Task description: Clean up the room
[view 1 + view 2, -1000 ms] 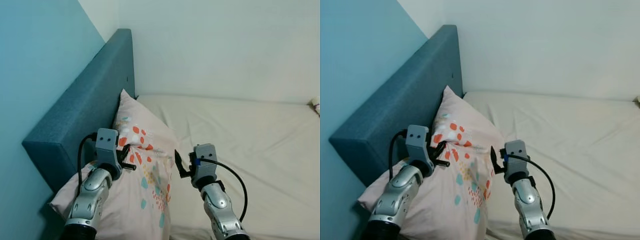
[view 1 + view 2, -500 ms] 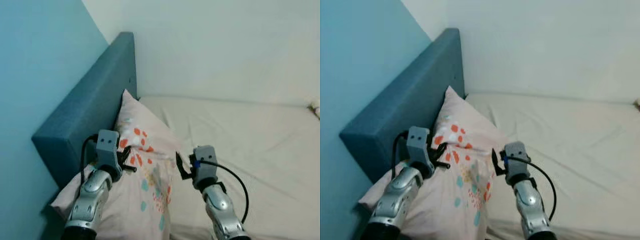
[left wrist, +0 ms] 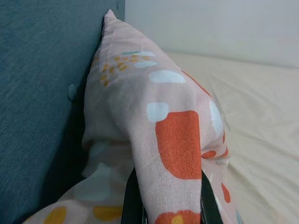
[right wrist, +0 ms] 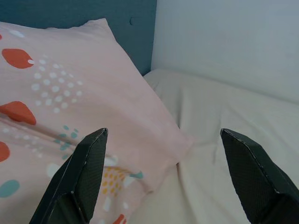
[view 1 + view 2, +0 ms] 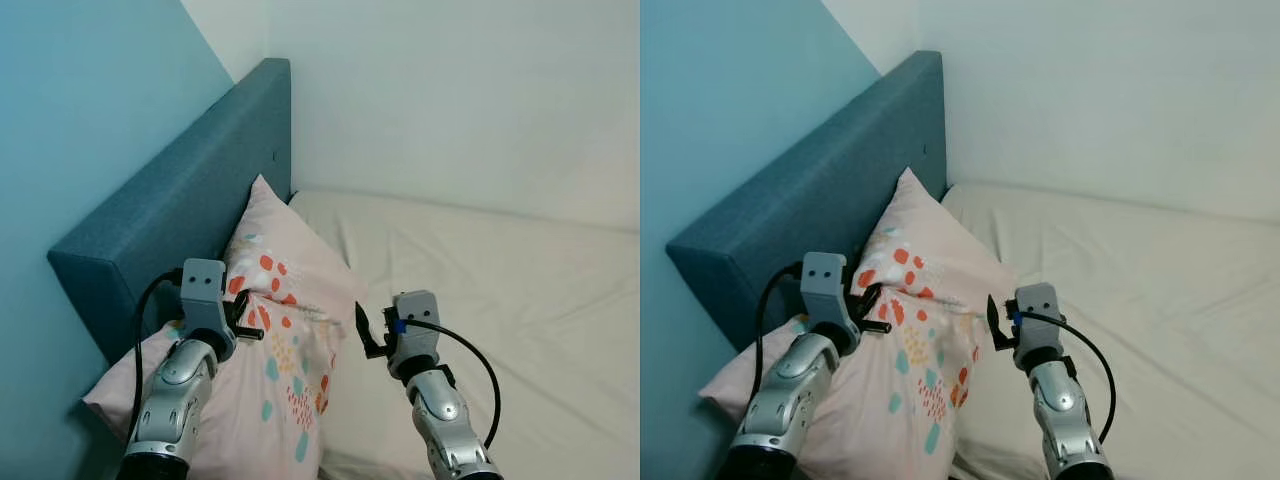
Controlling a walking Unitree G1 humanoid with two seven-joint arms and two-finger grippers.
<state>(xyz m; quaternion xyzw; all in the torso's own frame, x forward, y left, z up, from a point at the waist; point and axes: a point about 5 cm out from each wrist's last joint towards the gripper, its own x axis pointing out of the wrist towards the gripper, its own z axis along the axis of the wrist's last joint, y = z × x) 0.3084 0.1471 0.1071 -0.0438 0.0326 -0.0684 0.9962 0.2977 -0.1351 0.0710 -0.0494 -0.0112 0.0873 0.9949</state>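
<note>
A pink pillow [image 5: 285, 330] with orange, teal and white spots leans against the teal headboard [image 5: 190, 220] at the bed's left end. My left gripper [image 5: 243, 322] is shut on a fold of the pillow's fabric near its middle; in the left wrist view the cloth [image 3: 177, 149] is pinched between the two black fingers. My right gripper [image 5: 364, 333] hovers open just beside the pillow's right edge, above the mattress. In the right wrist view its fingertips [image 4: 84, 172] stand wide apart with nothing between them.
The cream mattress sheet [image 5: 500, 290] stretches to the right, wrinkled. A white wall [image 5: 450, 90] runs behind the bed and a teal wall [image 5: 70, 120] stands on the left beside the headboard.
The camera has shifted slightly, so the headboard and pillow sit further right in the picture. Both grippers keep their places relative to the pillow; the left one stays shut on the fabric.
</note>
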